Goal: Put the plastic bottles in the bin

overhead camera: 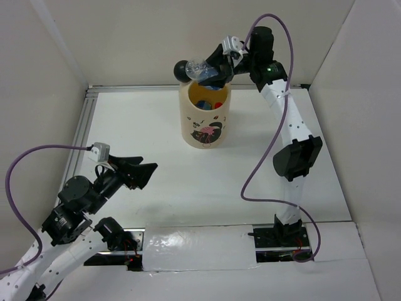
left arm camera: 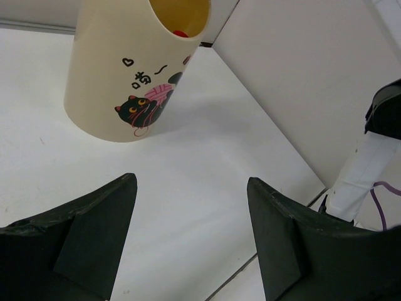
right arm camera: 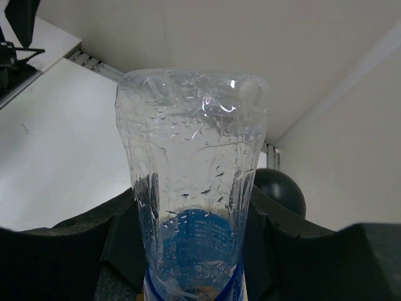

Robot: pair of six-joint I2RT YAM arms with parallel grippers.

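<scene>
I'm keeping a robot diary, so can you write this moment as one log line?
right hand: letting go of bottle, above bin rim | left hand: open, empty | bin: upright, red and blue items inside

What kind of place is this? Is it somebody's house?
Probably a robot test booth, not a house. Plain white walls box in a white table. Two robot arms are fixed at its near edge, one letting go of a plastic bottle above a cartoon bin.

The left arm (overhead camera: pixel 70 210) is folded low with the left hand (overhead camera: pixel 146 174) spread wide and empty, while the right arm (overhead camera: pixel 289 128) is extended forward with the right hand (overhead camera: pixel 217 68) opening around a plastic bottle (overhead camera: pixel 199 65).
</scene>
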